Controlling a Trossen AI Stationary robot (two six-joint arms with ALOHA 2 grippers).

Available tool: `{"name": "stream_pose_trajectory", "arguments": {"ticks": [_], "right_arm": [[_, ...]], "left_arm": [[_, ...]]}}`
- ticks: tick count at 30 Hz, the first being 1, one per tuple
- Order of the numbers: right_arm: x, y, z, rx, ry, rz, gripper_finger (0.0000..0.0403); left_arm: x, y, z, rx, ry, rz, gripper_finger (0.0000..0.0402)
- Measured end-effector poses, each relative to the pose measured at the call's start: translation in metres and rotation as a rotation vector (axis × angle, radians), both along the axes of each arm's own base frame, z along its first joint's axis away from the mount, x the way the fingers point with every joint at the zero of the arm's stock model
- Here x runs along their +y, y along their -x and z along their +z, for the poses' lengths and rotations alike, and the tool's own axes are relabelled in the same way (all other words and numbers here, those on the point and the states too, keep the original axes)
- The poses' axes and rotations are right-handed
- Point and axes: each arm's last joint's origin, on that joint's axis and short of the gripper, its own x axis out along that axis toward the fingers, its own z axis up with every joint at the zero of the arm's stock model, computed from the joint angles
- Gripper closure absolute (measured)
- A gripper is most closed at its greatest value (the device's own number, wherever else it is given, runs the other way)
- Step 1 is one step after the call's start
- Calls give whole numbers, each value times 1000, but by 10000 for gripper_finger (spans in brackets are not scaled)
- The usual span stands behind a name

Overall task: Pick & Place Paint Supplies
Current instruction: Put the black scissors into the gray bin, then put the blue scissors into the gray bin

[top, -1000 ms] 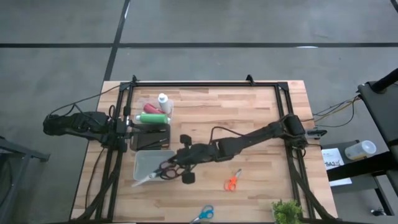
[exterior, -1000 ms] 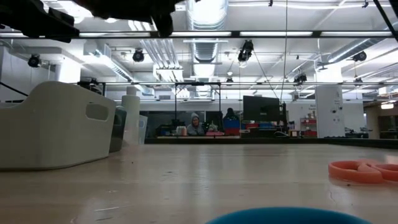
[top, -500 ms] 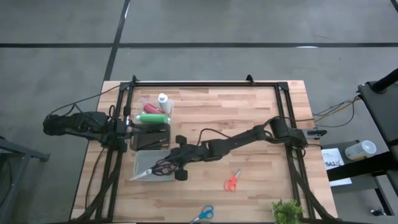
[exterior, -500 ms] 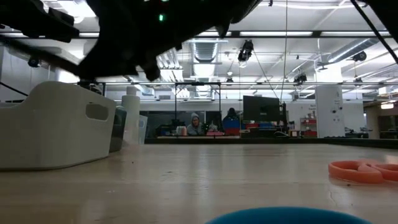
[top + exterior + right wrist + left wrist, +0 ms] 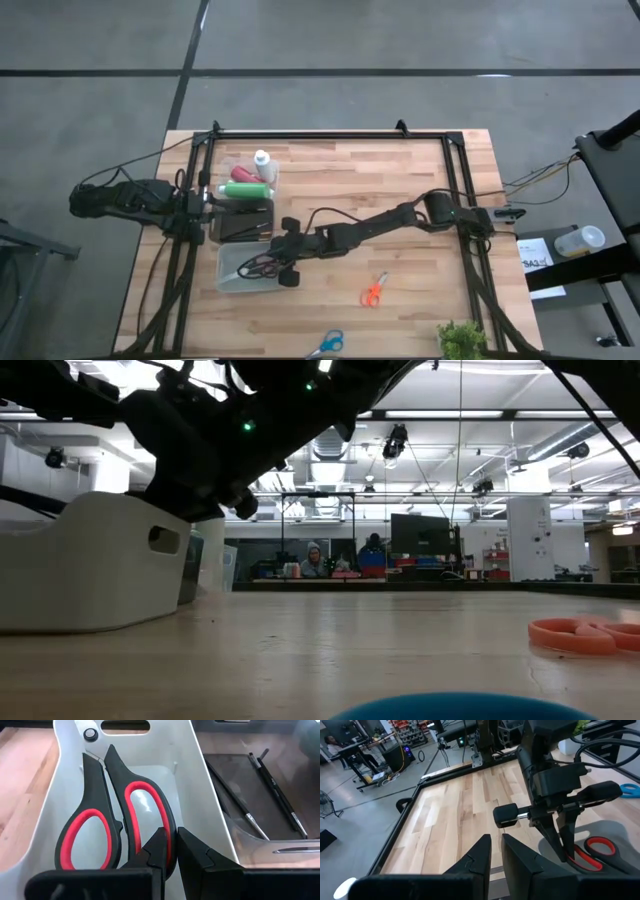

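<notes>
My right gripper (image 5: 280,268) reaches into the white bin (image 5: 223,252) and is shut on a pair of black scissors with red-lined handles (image 5: 107,805). The scissors' blades point at the bin wall that has a handle slot (image 5: 125,726). White (image 5: 262,160), red (image 5: 241,173) and green (image 5: 243,190) paint bottles lie in a clear bin beyond the white one. Thin brushes (image 5: 277,790) lie in a dark tray (image 5: 243,222) beside the bin. My left gripper (image 5: 205,205) waits slightly open at the table's left edge. My right gripper pinches one handle loop of the scissors (image 5: 169,822) between its two fingers (image 5: 159,847). It comes from the table's right, slanting down. The scissors lie inside the bin walls; I cannot tell whether they rest on its floor.
Orange scissors (image 5: 373,291) lie on the table right of the bin, and blue scissors (image 5: 326,345) lie at the near edge. A green plant (image 5: 460,341) stands at the near right corner. A black frame (image 5: 330,133) borders the table.
My right gripper moved toward the table's left and down into the white bin, still shut on the scissors. The blade tips, which stuck out past the bin's near left corner, now lie within the bin.
</notes>
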Motion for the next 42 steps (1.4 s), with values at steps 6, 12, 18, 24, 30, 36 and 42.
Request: {"name": "stream_pose_trajectory", "arguments": {"ticks": [6,12,18,24,30,36,42], "right_arm": [[0,0,0,0,-25,-16,378],[1,0,0,2,-40,-20,378],[1,1,-1,4,-45,-13,363],[1,0,0,-1,-56,-20,306],[1,0,2,-13,-70,-27,293],[13,5,24,-57,-41,20,292],[43,21,58,-96,37,140,292]], "left_arm": [[0,0,0,0,0,0,351],[0,0,0,0,0,0,351],[0,0,0,0,0,0,351],[0,0,0,0,0,0,351],[0,0,0,0,0,0,351],[0,0,0,-1,0,0,351],[0,0,0,-1,0,0,351]]}}
